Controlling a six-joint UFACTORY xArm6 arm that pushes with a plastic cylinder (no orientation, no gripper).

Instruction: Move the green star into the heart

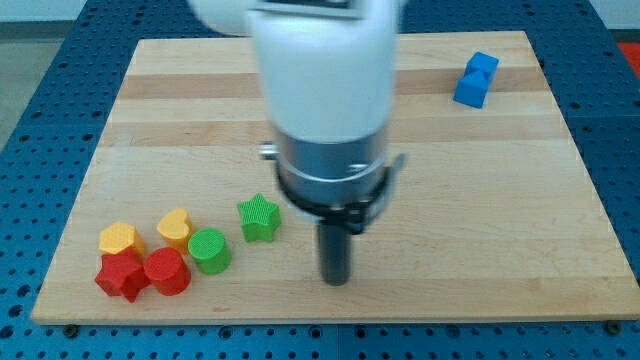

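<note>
Now, in the one camera view, my tip [336, 280] is resting on the wooden tabletop [480, 200] near its near edge, just to the right of the green star [259, 217] and a little nearer than it, with a small gap showing between them. As an end effector it is only a plain dark rod, with nothing that opens or closes and nothing held. The white and grey body of the arm [325, 100] is hanging above it and blocking the middle of the board. The green star is lying apart from the other blocks, right of the cluster at the near left corner. In that cluster, the yellow heart [175, 228] is sitting just left of the green cylinder [210, 250], beside a yellow block [121, 239] of unclear shape. Nearer still, the red star [122, 275] and red cylinder [167, 271] are sitting side by side, touching. Far off at the far right, two blue blocks are lying together, touching.
</note>
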